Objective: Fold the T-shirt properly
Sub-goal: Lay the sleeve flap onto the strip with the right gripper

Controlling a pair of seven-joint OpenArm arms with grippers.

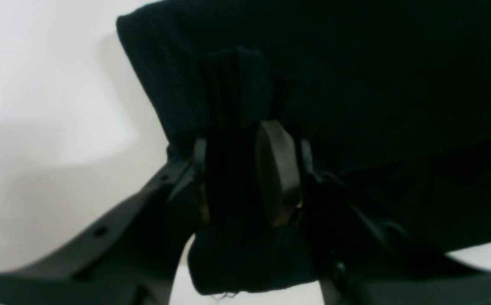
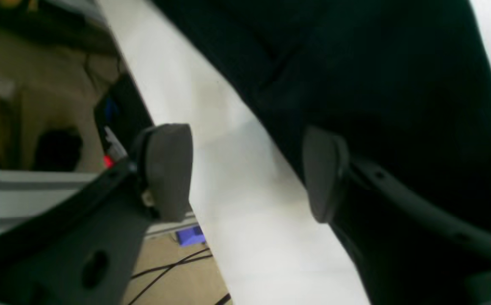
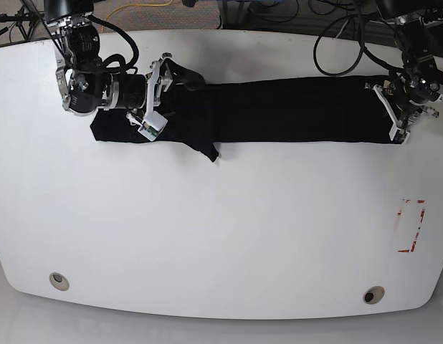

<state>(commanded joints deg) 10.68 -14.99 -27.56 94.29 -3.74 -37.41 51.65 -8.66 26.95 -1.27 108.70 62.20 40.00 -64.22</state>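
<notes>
T-shirt [image 3: 279, 111] lying as a long black band across the far half of the white worktop [image 3: 221, 229]. Left end effector [image 1: 245, 169] clamped on a bunched fold at the band's end, at the base view's right. Right end effector [image 2: 245, 173] spread wide at the opposite end, one finger [image 2: 324, 173] over the cloth, the other [image 2: 167, 169] over the bare worktop.

The T-shirt [image 3: 279, 111] is lying as a long band across the far part of the white table [image 3: 207, 229], blocking passage there. The right gripper [image 3: 160, 93] and left gripper [image 3: 401, 107] are occupying its two ends, while the near tabletop is lying open.
</notes>
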